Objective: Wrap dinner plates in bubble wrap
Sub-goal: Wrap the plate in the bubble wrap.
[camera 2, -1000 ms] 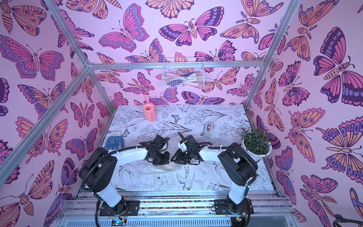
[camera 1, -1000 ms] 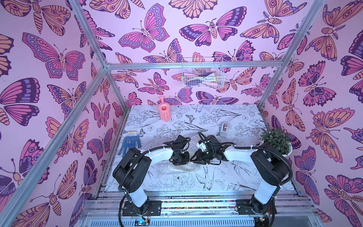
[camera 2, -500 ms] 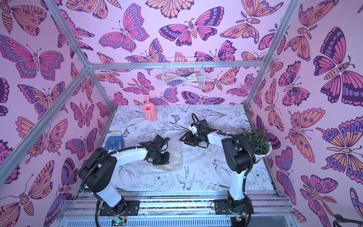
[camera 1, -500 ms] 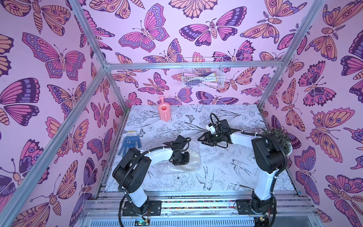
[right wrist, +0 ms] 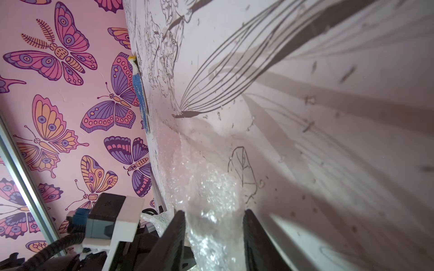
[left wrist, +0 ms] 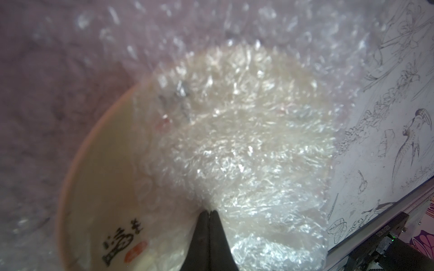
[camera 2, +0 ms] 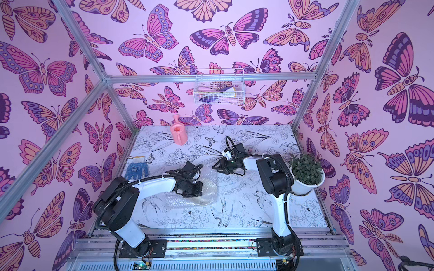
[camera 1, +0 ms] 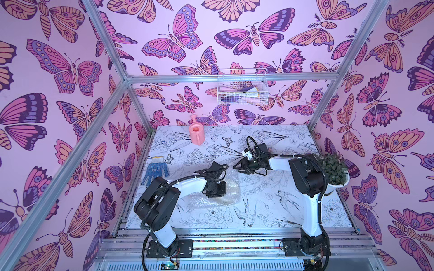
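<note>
Near the middle of the table (camera 1: 270, 206), the plate (left wrist: 98, 187) is being partly covered by the bubble wrap (left wrist: 246, 140). The left hand (left wrist: 209, 212) is being held pressed together against the wrap over the plate. The right hand (right wrist: 215, 212) is being held spread beside the wrap's far edge.

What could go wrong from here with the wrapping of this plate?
1. The left claw, shut, pins one fold of bubble wrap on the plate, and part of the plate is bare. If the claw lifts, the fold may spring open.
2. The right claw stands open, with bubble wrap showing between its jaws. A pull there might drag the plate out from under the left claw.
</note>
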Controlling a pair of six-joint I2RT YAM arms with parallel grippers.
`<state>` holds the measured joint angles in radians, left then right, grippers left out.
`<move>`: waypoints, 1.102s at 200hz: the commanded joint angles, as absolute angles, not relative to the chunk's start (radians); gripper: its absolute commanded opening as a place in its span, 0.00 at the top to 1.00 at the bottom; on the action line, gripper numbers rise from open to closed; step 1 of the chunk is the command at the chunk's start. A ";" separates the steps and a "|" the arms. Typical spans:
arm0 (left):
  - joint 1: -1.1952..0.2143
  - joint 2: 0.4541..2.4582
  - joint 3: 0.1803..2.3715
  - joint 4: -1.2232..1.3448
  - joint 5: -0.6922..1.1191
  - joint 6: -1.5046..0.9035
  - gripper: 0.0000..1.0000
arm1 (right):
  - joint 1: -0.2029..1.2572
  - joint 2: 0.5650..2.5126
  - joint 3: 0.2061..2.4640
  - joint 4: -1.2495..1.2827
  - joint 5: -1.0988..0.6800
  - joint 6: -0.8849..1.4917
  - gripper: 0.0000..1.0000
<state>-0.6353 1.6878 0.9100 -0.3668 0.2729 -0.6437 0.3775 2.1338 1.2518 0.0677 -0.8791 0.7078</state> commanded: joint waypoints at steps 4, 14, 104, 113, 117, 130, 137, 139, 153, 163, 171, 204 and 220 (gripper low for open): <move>-0.633 1.748 0.848 -0.455 0.193 -0.639 1.00 | 0.385 2.139 1.278 0.118 -0.905 0.721 0.71; -0.633 1.749 0.848 -0.455 0.192 -0.639 1.00 | 0.385 2.129 1.273 0.124 -0.902 0.718 0.78; -0.634 1.757 0.850 -0.455 0.199 -0.637 1.00 | 0.434 1.977 1.262 0.000 -0.891 0.630 1.00; -0.634 1.755 0.848 -0.455 0.196 -0.637 1.00 | 0.445 1.961 1.260 -0.021 -0.891 0.618 1.00; -0.633 1.755 0.847 -0.455 0.196 -0.637 1.00 | 0.450 1.954 1.258 -0.031 -0.891 0.611 1.00; -0.633 1.752 0.845 -0.454 0.195 -0.637 1.00 | 0.467 1.928 1.247 -0.052 -0.887 0.599 1.00; -0.633 1.752 0.845 -0.454 0.194 -0.637 1.00 | 0.476 1.908 1.237 -0.062 -0.884 0.595 1.00; -0.633 1.753 0.845 -0.455 0.194 -0.638 1.00 | 0.478 1.904 1.233 -0.065 -0.883 0.595 1.00; -0.633 1.756 0.845 -0.454 0.193 -0.639 1.00 | 0.497 1.876 1.214 -0.074 -0.879 0.595 1.00; -0.633 1.761 0.845 -0.455 0.192 -0.640 1.00 | 0.512 1.856 1.196 -0.082 -0.875 0.595 1.00; -0.634 1.760 0.845 -0.456 0.191 -0.641 1.00 | 0.528 1.841 1.179 -0.092 -0.873 0.594 1.00; -0.634 1.761 0.844 -0.453 0.183 -0.646 1.00 | 0.583 1.804 1.095 -0.092 -0.844 0.603 1.00; -0.634 1.758 0.842 -0.450 0.179 -0.649 1.00 | 0.609 1.805 1.055 -0.069 -0.832 0.616 1.00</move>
